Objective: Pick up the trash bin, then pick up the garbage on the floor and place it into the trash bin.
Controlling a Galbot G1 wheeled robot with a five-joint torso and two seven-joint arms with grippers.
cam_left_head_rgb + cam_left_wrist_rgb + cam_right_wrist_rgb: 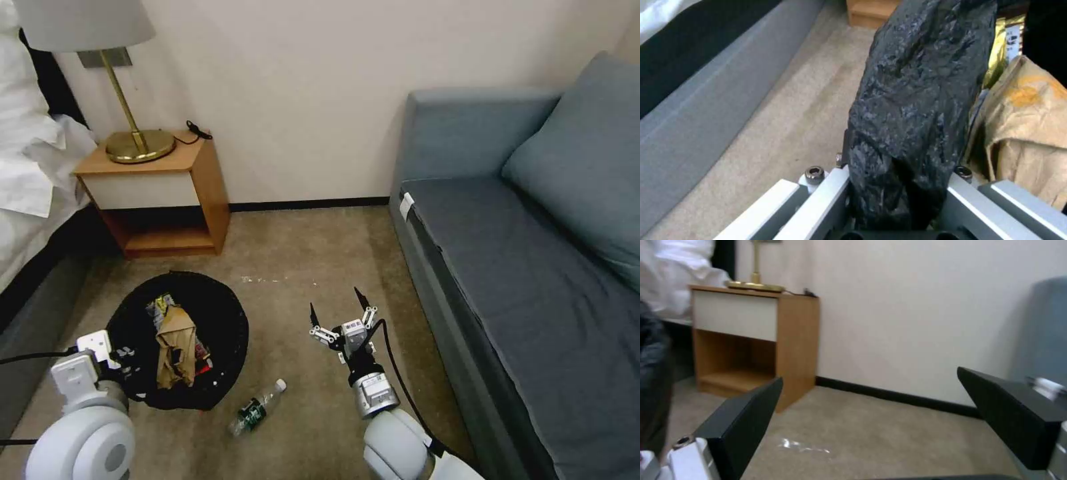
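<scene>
Bin in my grip, bottle down.
My left end effector [896, 200] clamps the trash bin [220, 313] rim; right end effector [339, 308] spread wide, empty, beside the bottle [255, 408].

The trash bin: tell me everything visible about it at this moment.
The trash bin is small and round, lined with a crinkly, glossy black plastic bag pulled over its rim. It appears tipped, its mouth facing the head camera. Inside lie crumpled tan-brown paper, a yellow-silver wrapper and a bit of red wrapper. The left gripper is clamped on its near rim, bag-covered edge between the fingers. A clear bottle lies on the carpet beside it, apart. The open right gripper hovers off to the side.
</scene>
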